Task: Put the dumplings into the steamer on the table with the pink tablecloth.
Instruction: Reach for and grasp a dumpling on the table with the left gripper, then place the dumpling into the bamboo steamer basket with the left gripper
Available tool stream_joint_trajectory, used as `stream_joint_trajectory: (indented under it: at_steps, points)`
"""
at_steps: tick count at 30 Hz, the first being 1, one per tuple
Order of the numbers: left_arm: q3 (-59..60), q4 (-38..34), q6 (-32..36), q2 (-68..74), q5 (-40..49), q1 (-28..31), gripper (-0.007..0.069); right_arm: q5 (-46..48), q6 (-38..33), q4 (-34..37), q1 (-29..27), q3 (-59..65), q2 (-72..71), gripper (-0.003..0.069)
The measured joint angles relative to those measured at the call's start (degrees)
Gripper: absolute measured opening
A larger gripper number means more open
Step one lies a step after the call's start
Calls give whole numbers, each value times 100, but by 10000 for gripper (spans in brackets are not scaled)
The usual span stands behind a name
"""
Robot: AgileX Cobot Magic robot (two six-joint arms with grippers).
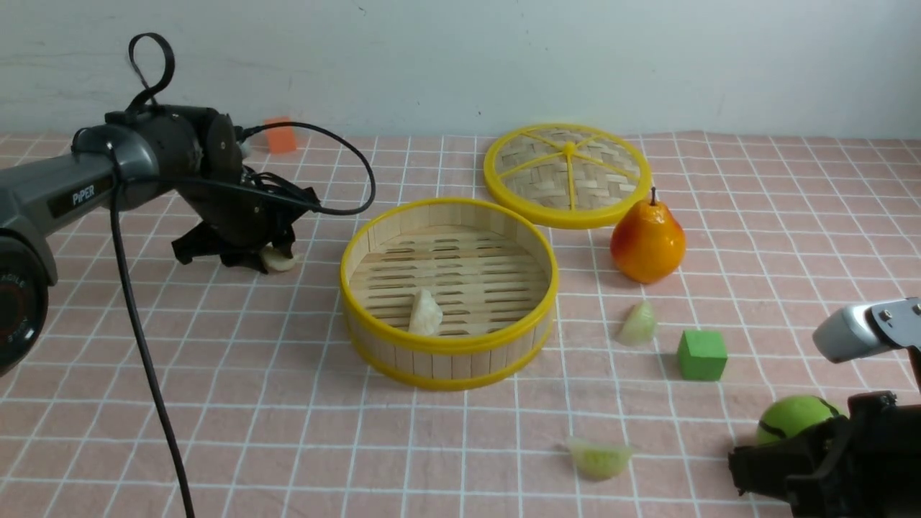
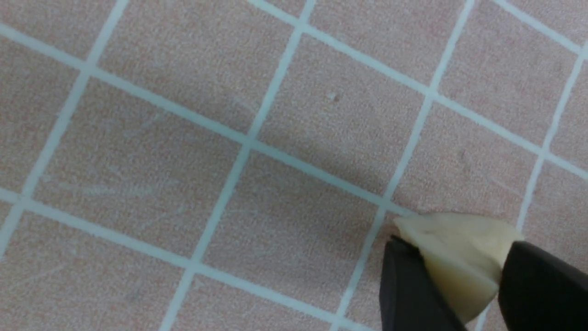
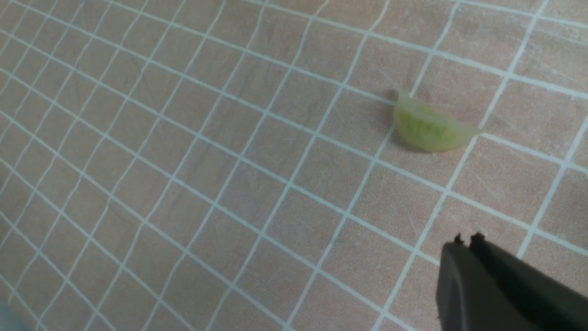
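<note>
Left hand point(image 2: 452, 280) clamped on a cream dumpling point(image 2: 459, 248), pinched near one end, low over the desk point(image 1: 216, 403), at 9 o'clock of the steamer point(image 1: 446, 363). Right hand point(image 3: 466, 241) pressed closed, empty, at 5 o'clock. Steamer holds a second cream dumpling point(image 1: 424, 313) at its 7 o'clock. Loose on the pink tablecloth point(image 3: 183, 184): far green dumpling point(image 1: 637, 324) at 3 o'clock, near green dumpling point(image 1: 599, 458) at 5. Risks: the shallow end-grip may let the piece twist out mid-carry; a low carry would clip the steamer's yellow rim.

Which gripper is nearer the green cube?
Right. The right gripper is close by, right of the green cube; the left gripper, gripping a cream dumpling, is left of the steamer.
</note>
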Motion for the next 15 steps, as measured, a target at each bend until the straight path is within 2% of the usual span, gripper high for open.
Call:
stream_joint_trajectory:
  at_steps: [5, 7, 10, 11, 13, 15]
  points:
    - [-94, -183, 316, -39, 110, 0, 232, 0, 0, 0, 0, 0, 0, 14]
    - [-152, -464, 613, -114, 238, 0, 220, 0, -2, 0, 0, 0, 0, 14]
    - [-188, -1399, 1499, -540, 385, -31, 220, -5, -13, 0, 0, 0, 0, 14]
    - [-196, -1504, 1562, -604, 385, -41, 220, -5, -13, 0, 0, 0, 0, 14]
    - [-237, -2043, 2242, -939, 414, -146, 220, -29, -13, 0, 0, 0, 0, 14]
    - [-251, -2404, 2610, -1101, 492, -283, 220, -49, -13, 0, 0, 0, 0, 14]
